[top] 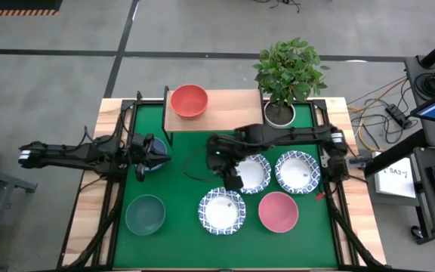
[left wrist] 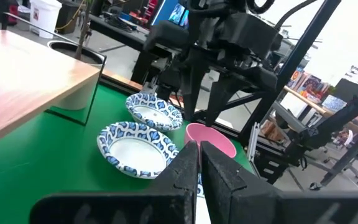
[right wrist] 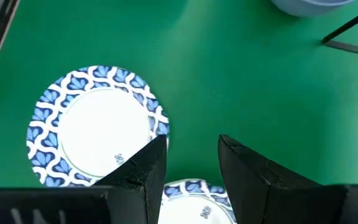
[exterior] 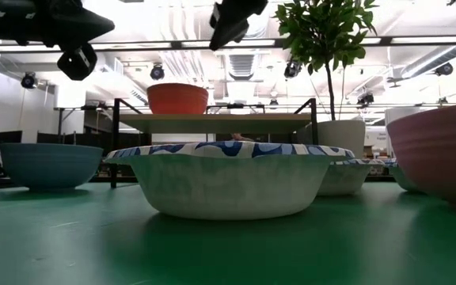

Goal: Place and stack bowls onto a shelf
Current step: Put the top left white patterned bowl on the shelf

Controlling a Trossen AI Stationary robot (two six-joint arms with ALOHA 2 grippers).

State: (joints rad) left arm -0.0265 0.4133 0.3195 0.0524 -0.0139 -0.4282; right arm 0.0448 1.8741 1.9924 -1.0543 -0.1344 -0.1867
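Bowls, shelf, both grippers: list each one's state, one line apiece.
red bowl: upright on the shelf, alone.
three white patterned bowls: upright on the table, unstacked.
pink bowl: on the table.
teal bowl: on the table.
blue bowl: under the left gripper.
left gripper: shut, empty.
right gripper: open, above a patterned bowl.

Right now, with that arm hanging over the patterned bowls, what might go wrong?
The right pincer hangs open above the white paper bowl with a blue patterned rim, whose neighbours sit very close, so a finger could nudge a second patterned bowl on the way down. The light wooden shelf already carries the red round bowl and stands beside the potted green plant, which a lifted bowl might brush.
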